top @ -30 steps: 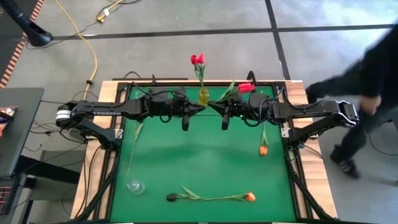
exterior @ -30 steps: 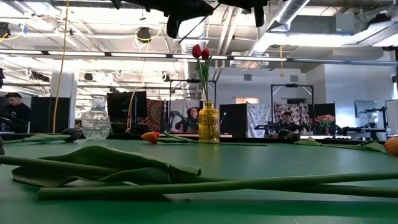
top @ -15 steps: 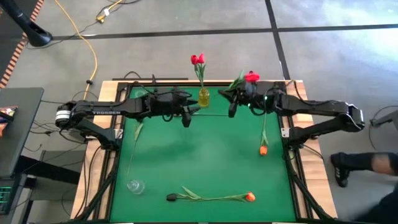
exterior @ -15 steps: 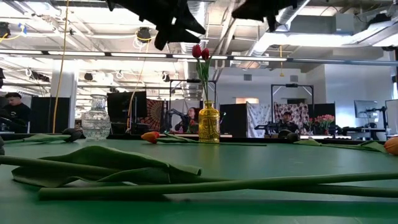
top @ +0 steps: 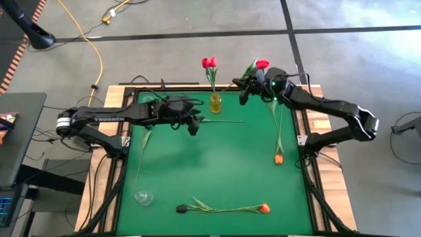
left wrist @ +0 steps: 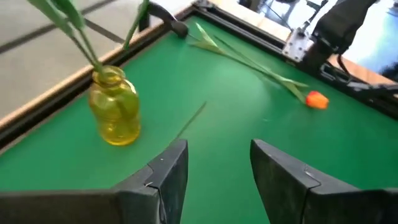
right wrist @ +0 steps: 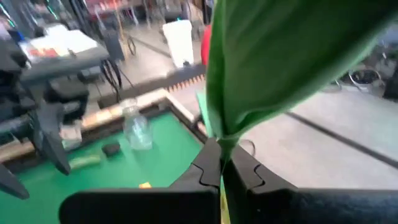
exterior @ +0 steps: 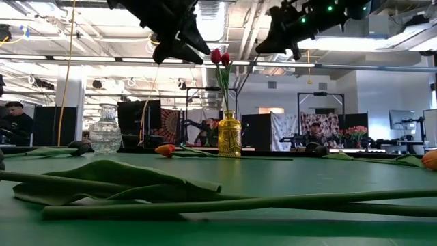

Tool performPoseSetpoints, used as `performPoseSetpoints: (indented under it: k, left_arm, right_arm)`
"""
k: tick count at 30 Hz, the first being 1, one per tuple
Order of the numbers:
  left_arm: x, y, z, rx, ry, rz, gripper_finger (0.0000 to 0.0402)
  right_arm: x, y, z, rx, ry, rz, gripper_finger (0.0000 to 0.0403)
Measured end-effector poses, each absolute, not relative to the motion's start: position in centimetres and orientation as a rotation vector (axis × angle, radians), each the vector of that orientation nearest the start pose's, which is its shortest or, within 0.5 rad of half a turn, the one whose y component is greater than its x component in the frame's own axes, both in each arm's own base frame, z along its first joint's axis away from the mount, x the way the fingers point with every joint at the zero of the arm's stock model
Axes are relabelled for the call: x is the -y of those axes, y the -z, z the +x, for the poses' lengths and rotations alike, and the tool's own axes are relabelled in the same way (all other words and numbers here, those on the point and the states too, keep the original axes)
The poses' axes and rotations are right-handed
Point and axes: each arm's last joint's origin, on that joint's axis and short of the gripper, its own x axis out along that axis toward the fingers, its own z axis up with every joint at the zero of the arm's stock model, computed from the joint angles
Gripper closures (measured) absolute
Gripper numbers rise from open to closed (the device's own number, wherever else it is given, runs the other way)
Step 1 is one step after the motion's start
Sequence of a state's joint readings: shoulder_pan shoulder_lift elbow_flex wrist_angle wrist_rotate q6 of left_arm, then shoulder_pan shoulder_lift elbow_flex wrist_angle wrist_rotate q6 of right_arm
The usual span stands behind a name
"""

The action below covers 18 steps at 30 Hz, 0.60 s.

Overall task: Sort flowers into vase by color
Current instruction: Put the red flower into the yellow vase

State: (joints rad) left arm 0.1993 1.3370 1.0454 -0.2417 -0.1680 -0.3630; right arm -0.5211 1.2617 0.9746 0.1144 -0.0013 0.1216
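My right gripper is shut on a red tulip and holds it over the table's far edge, right of the yellow vase. The vase holds two red tulips. My left gripper hangs open, with nothing in it, just left of the vase and over the mat. An orange tulip's thin stem lies on the mat in front of the vase. A clear vase stands with nothing in it at the near left. More tulips lie flat on the mat, among them an orange one at the right. My right gripper pinches the red tulip's stem between its two fingertips, just below the base of a broad green leaf. The fingers come at it nearly level, from the table's right. The tulip is lifted clear, its head beyond the far edge.
Near the front edge lie an orange-headed tulip and a dark-headed one, their stems overlapping. Another stem with a leaf lies along the left side. The middle of the green mat is bare. People sit in the room beyond.
My left gripper has opened and tipped downward, staying left of the yellow vase. My right gripper has swung toward the far edge with the red tulip, away from my left gripper. A thin stalk now shows on the mat where the two grippers met.
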Motion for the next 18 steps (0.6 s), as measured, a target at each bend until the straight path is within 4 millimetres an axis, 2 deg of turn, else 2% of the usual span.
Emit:
performPoseSetpoints:
  k: [5, 10, 18]
  left_arm:
    - [-6.4, -31.1, 27.3, -0.427, -0.541, -0.322, 0.0240]
    - [-6.4, -32.1, 25.8, -0.418, -0.621, -0.277, 0.0240]
    - [-6.7, -32.4, 24.7, -0.445, -0.657, -0.270, 0.0240]
  right_arm:
    - [14.7, -32.5, 25.3, -0.123, 0.514, 0.160, 0.0377]
    - [15.1, -31.4, 26.3, -0.175, 0.507, 0.174, 0.0377]
    - [16.1, -32.3, 28.0, -0.233, 0.503, 0.138, 0.0377]
